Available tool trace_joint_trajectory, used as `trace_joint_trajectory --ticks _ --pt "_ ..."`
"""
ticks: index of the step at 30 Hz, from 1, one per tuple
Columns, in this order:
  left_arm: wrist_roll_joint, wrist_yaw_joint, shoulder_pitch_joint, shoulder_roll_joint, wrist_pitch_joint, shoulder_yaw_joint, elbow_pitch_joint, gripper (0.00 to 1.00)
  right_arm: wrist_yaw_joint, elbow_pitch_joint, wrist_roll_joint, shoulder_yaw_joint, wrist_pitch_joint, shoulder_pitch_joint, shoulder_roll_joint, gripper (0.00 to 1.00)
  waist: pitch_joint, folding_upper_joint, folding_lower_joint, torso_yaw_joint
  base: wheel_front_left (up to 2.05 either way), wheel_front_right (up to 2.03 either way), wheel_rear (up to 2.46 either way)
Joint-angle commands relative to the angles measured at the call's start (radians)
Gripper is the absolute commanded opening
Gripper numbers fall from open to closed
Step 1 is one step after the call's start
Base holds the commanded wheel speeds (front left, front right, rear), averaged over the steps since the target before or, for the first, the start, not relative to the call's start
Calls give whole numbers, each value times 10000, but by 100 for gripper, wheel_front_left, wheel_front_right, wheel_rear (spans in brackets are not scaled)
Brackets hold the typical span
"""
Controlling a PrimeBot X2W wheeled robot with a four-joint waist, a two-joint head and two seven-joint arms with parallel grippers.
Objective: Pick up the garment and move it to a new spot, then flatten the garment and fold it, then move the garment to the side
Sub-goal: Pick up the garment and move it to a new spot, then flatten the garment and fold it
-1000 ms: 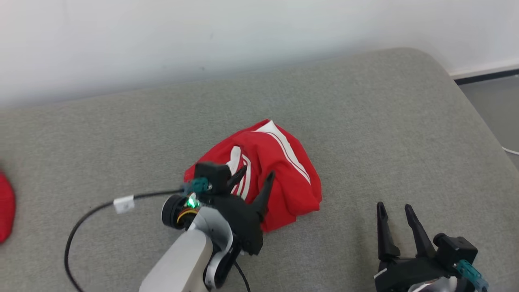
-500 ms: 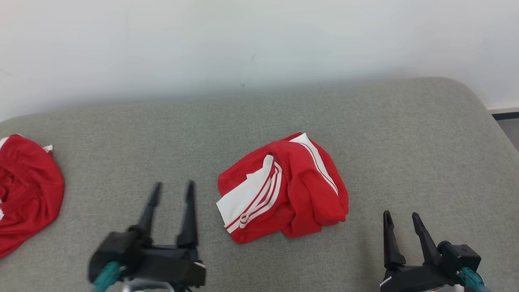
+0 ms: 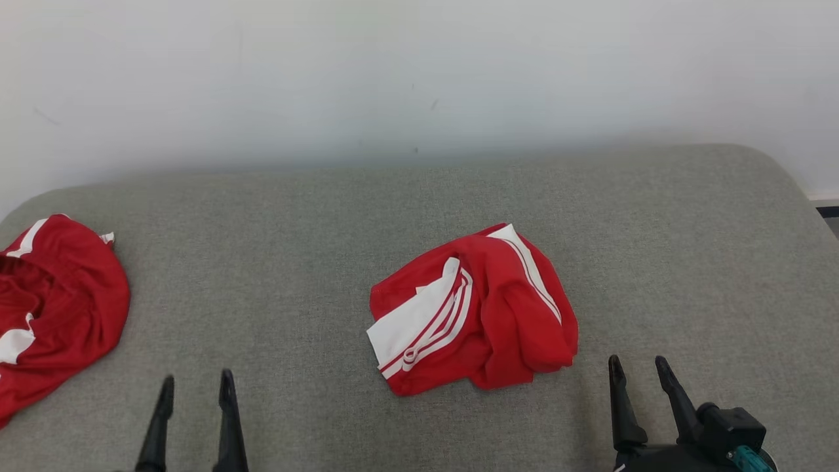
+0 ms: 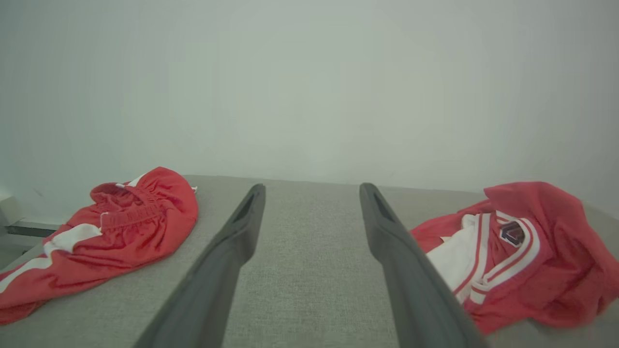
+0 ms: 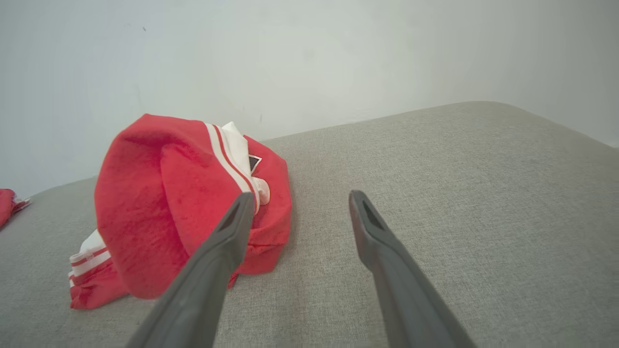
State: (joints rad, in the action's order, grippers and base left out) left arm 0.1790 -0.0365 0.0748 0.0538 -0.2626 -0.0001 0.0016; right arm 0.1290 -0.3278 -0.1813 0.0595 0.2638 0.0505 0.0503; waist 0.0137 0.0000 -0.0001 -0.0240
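Red-and-white garment (image 3: 473, 308) lies bunched mid grey cushion (image 3: 295, 216), untouched. Left gripper (image 3: 197, 377) and right gripper (image 3: 637, 360) both spread apart, empty, either side. Another red cloth (image 3: 59, 295) far left.

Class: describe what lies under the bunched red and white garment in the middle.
The garment rests on the grey cushion, which shows all around it. Whatever lies beneath its folds is covered and cannot be seen.

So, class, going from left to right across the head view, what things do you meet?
Crumpled red garment at the edge → left gripper → red-and-white garment → right gripper.
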Motion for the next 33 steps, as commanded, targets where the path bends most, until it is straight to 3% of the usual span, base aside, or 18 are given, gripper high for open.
trace_joint_trajectory --ticks 1,15,33 --pt "-85 -42 185 -38 -32 31 120 100 34 21 81 -14 13 -136 -3 100 4 0 1 -8 0 0 0" --pt "159 -350 283 -38 -33 358 2112 100 34 51 380 -102 13 -430 -4 100 -24 0 1 -102 0 0 0" --pt "-16 -407 27 -39 -34 336 2222 100 34 -1 216 -135 13 -311 -4 100 23 0 1 -148 0 0 0"
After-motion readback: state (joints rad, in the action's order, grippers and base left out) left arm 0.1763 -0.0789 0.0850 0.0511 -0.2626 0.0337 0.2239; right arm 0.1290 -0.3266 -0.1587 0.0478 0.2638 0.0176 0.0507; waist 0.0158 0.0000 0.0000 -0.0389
